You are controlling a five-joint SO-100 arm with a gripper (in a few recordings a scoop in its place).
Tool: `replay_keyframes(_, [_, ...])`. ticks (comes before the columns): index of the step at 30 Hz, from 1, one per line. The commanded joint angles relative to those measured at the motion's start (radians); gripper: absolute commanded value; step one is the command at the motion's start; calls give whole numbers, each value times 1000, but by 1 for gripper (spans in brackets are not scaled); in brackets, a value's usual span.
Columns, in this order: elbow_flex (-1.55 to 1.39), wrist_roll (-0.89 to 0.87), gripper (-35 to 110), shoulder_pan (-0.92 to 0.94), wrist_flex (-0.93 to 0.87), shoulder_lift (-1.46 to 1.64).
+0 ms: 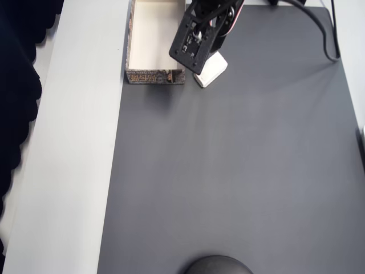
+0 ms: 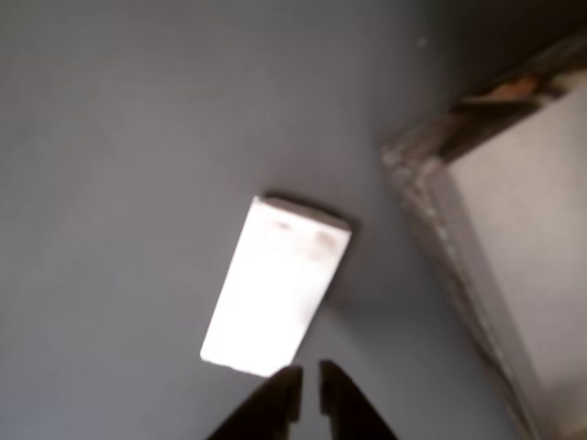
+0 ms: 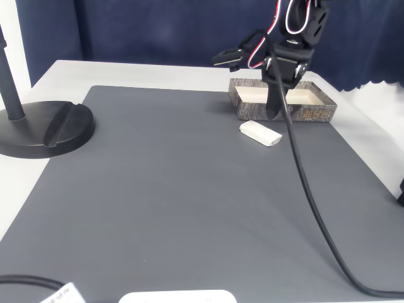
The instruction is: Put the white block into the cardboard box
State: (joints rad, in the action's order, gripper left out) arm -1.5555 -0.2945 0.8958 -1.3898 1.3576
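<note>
White block [image 3: 260,133] flat on grey mat [image 3: 189,202], just beside cardboard box [image 3: 315,112] — gripper [image 2: 309,380] above it, fingers nearly together, holding nothing.

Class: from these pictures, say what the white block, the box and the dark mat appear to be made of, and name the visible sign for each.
White block: probably smooth plastic or foam; plain, matte, rounded edges.
Box: likely cardboard; thin walls, printed brown outside with orange lettering, cream inside.
Mat: seems rubber or foam sheet; dark grey, dull, smooth surface.
</note>
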Motion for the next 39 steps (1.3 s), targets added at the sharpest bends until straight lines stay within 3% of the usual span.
replay_keyframes(1, [48,72,-2,-15,9,23])
replay_keyframes(13, [40,402,-2,-37,9,43])
replay_keyframes(39, [55,466,-2,-25,49,15])
